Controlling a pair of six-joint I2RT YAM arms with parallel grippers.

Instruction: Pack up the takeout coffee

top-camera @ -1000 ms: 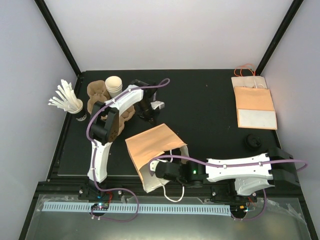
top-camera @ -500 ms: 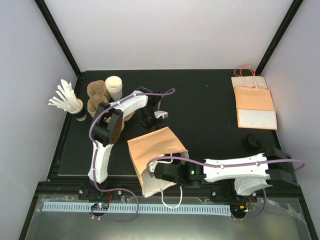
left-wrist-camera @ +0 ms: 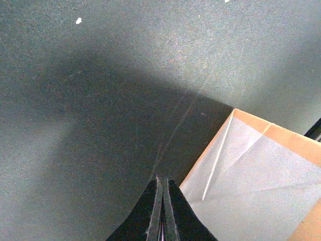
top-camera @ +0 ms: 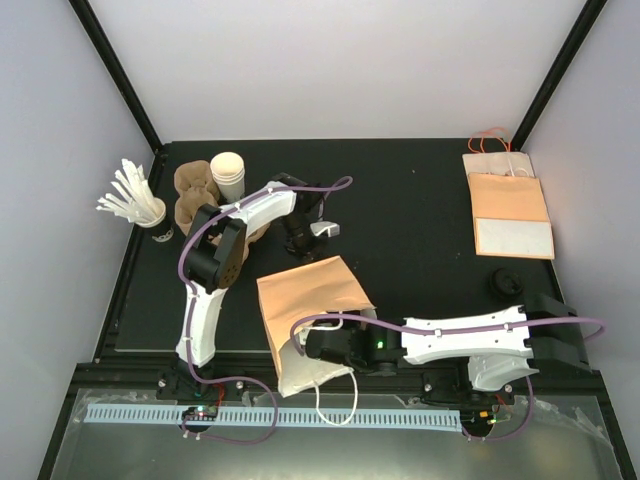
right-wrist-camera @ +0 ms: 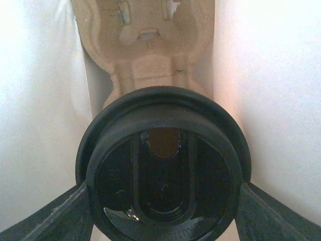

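Observation:
The takeout coffee shows in the right wrist view as a round black lid point(right-wrist-camera: 163, 165) filling the gap between my right gripper's fingers point(right-wrist-camera: 60, 213). My right gripper point(right-wrist-camera: 163, 203) is shut on the cup, inside the brown paper bag point(top-camera: 308, 292), whose white inner walls point(right-wrist-camera: 40, 100) stand on both sides. A brown pulp cup carrier point(right-wrist-camera: 145, 55) sits deeper in the bag. In the top view the bag lies tilted at the table's middle, its mouth toward the near edge, with my right gripper point(top-camera: 318, 345) in the mouth. My left gripper point(top-camera: 300, 243) is shut and empty, just beyond the bag's far end point(left-wrist-camera: 261, 181).
A stack of lidless white cups point(top-camera: 228, 172) and brown carriers point(top-camera: 192, 195) stand at the back left, next to a dark cup of white stirrers point(top-camera: 135, 205). Flat paper bags point(top-camera: 508, 205) lie at the back right. A loose black lid point(top-camera: 506, 285) lies near the right arm.
My right gripper has sunk slightly in the bag with the cup, and the bag has shifted slightly toward the near edge. My left gripper has dropped toward the bag's far end.

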